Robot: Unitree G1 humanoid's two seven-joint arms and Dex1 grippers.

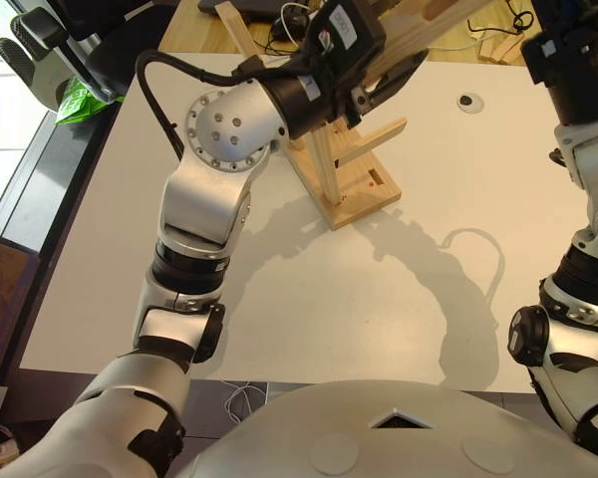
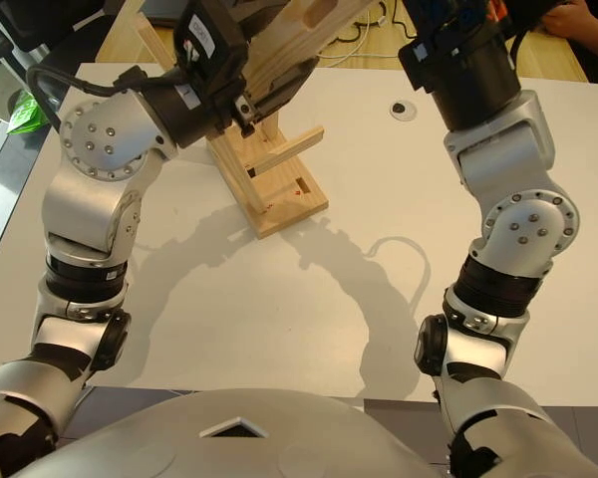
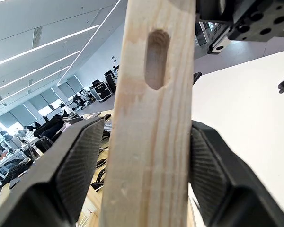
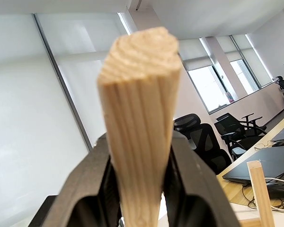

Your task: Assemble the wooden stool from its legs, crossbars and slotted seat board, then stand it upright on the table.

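**Both tools grip pale wood above a half-built stool**

The left tool point(image 3: 146, 132) pinches a mortised leg point(image 3: 151, 156), a flat plank of light, straight-grained wood with one oval slot cut into its face. Its pads point(image 3: 80, 165), dark and finely cross-hatched, flank the plank's two narrow edges. In the head views this leg is lifted clear of the worktop point(image 1: 329, 299). It slants up and away over the far side, above the part-built stool.

The right tool point(image 4: 142, 146) is pressed together on a rounded bar point(image 4: 139, 94) whose end grain shows curved rings and softened corners. Smooth black fingers point(image 4: 94, 189) squeeze it from both sides, and the bar's end stands out past them. This tool hangs high at the far right. Its black drilled hardware shows close to the upper end of the mortised leg; whether the two touch cannot be told.

On the matte white worktop lies the seat board point(image 1: 364, 194), a flat rectangular slab with small slots in its face. A standing leg point(image 1: 324, 164) of square section rises from it at a tilt. A short crossbar point(image 1: 374, 139) juts sideways out of that leg, its free end in the air. The left tool sits just above this crossbar. A small dark round grommet point(image 1: 468, 102) is set in the worktop well apart to the right.
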